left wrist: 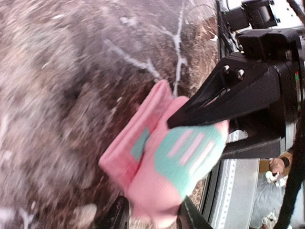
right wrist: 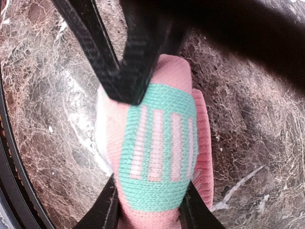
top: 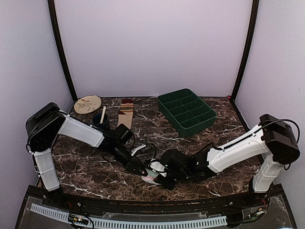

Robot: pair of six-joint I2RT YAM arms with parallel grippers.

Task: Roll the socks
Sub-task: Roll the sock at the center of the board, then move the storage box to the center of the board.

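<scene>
Gripping the folded pink sock (left wrist: 157,157) from opposite sides, the left claw (left wrist: 152,212) and right claw (right wrist: 147,207) were both clamped on it near the table (top: 95,167) front edge; the tan striped sock (top: 126,114) lay far back

Dark marble surface (top: 228,129) carries: round plate (top: 87,104), tan striped sock (top: 126,113), green divided tray (top: 186,112), and pink sock (top: 151,173) near front edge.

From near left and near right, both arms fold at the elbow and stretch low toward the middle. The left gripper (top: 141,168) and right gripper (top: 158,175) meet tip to tip there. Each has its jaws clamped on an opposite end of the pink sock (top: 150,174).
</scene>
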